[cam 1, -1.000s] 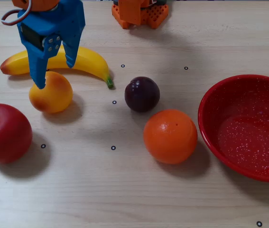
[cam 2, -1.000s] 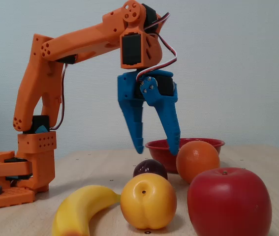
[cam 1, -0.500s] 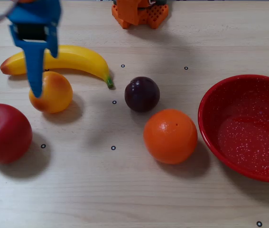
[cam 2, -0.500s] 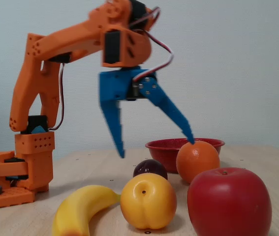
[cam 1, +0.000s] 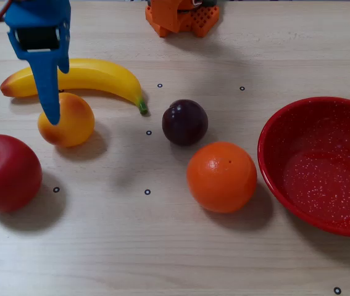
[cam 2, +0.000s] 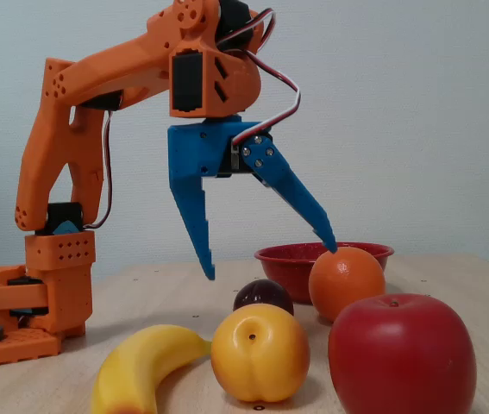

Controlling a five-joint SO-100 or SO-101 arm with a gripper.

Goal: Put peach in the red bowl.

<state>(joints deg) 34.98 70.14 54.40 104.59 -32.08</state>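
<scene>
I am holding my fingers (cam 2: 268, 263) spread wide in the air above the peach (cam 1: 66, 119), gripping nothing. The peach is sitting on the table (cam 1: 181, 246) just below the banana (cam 1: 94, 75), with the apple (cam 1: 6, 172) at its 8 o'clock. The red bowl (cam 1: 273, 132) is lying well apart at 3 o'clock, beyond the plum (cam 1: 185, 122) and orange (cam 1: 221, 177).

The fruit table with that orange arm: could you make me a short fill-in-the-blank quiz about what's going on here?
1. The blue gripper hangs above the table with its jaws wide ____.
2. The peach lies on the table between the banana and the red ____.
3. The red bowl holds ____ fruit.
4. The dark plum sits just above the ____ in the top-down fixed view.

Missing words: open; apple; no; orange
</scene>
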